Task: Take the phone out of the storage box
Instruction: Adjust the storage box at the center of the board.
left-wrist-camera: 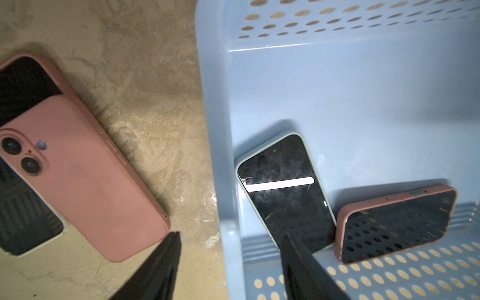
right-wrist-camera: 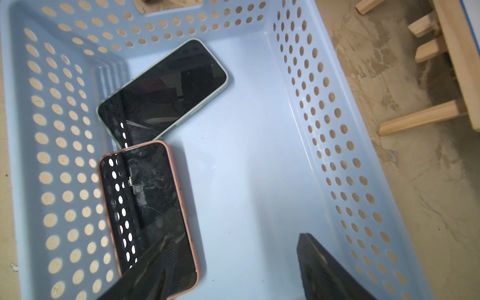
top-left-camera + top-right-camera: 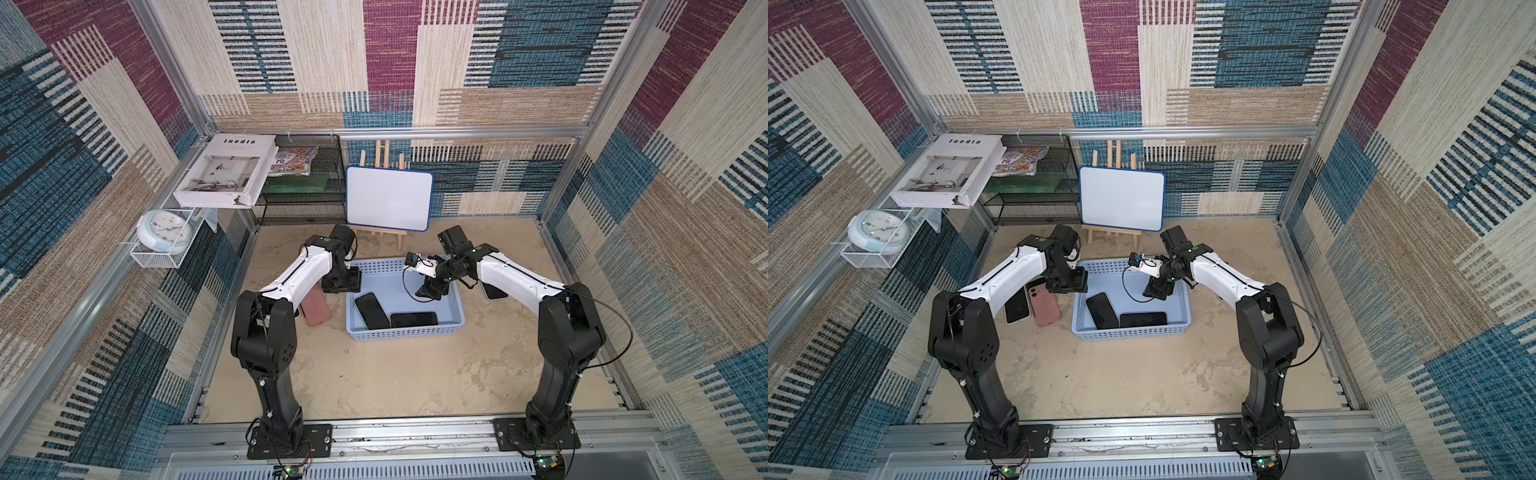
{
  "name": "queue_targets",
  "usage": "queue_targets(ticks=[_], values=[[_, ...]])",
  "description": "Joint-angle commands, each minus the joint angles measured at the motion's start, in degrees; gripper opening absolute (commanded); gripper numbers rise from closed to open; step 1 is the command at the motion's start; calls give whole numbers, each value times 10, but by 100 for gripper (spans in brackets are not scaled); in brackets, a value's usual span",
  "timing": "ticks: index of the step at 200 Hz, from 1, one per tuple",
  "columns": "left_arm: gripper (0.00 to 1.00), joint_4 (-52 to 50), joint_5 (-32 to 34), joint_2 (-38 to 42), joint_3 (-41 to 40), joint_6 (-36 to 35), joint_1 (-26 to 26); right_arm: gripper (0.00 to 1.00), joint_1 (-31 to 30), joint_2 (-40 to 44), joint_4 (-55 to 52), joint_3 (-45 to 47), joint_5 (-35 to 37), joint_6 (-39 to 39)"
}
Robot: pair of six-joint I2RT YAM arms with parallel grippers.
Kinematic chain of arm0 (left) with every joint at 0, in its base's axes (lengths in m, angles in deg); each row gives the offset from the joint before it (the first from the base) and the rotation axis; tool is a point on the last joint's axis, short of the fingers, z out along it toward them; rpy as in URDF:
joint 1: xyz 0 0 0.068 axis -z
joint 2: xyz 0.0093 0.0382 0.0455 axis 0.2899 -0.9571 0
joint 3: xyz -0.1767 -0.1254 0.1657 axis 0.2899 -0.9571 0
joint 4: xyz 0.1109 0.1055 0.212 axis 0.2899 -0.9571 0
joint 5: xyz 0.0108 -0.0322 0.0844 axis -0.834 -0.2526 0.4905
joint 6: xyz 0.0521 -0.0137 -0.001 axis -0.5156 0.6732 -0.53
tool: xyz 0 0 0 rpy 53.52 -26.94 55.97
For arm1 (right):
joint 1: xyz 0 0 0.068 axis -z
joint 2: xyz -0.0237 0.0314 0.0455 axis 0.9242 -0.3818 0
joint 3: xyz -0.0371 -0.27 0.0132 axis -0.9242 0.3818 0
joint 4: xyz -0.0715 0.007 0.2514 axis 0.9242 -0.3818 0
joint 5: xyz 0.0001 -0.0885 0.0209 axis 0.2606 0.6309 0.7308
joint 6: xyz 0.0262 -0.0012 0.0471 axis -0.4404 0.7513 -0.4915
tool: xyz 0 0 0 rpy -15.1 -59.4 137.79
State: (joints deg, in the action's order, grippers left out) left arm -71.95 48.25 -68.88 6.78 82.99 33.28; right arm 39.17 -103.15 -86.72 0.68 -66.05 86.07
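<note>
— Left gripper [image 3: 340, 286]?
— Above the box's [image 3: 405, 332] left wall: a phone [image 3: 371, 309] in the box to its right, a second phone [image 3: 316, 311] on the table [image 3: 395, 374] to its left.
— Right gripper [image 3: 432, 291]?
— Over the box; a third phone [image 3: 414, 319] before it, along the near wall.

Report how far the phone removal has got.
Done: a face-down pink phone and a white-edged phone lie on the table beside the storage box. In hand: nothing; left gripper and right gripper hang open over it. Left: two phones inside, pale-cased phone and pink-cased phone.

Both top views look down from high — wrist views share the storage box [image 1: 363, 104], close up.
</note>
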Motion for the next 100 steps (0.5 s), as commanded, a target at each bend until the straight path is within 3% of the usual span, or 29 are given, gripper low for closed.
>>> queue_targets(ticks=[1, 38, 56, 76, 100], values=[[53, 0, -15, -14, 8, 5, 0, 77, -3, 10, -22, -6, 11, -5], [45, -4, -9, -50, 23, 13, 5, 75, -8, 63, 10, 30, 32, -62], [34, -8, 4, -68, 38, 11, 6, 72, -7, 96, 40, 59, 29, -114], [13, -14, 9, -89, 68, -17, 6, 70, -10, 135, 72, 102, 23, -161], [3, -41, 26, -136, 149, -88, 7, 70, -10, 186, 105, 152, 13, -207]])
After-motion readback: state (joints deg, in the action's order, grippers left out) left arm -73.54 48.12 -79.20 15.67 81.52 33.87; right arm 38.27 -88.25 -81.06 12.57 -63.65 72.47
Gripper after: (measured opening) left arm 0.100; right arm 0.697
